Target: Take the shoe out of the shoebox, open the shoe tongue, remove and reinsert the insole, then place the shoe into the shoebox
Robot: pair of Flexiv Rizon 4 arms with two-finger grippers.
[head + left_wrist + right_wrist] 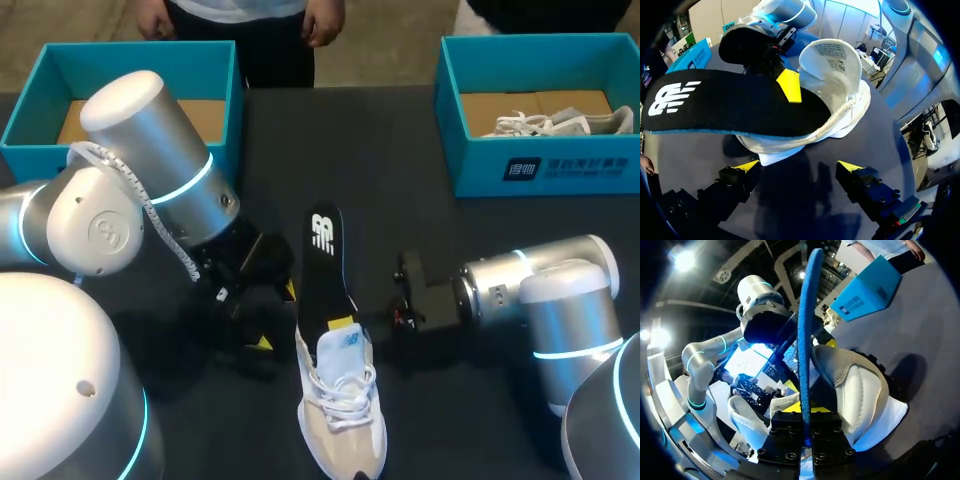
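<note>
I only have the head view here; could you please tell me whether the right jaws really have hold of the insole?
Observer: Yes. In the right wrist view the insole stands edge-on between the right jaws, and both press on it.
Operator: Thank you. And are the left jaws on the shoe?
Observer: No. The left wrist view shows the left jaws open, with the shoe lying ahead of them, not between them.
</note>
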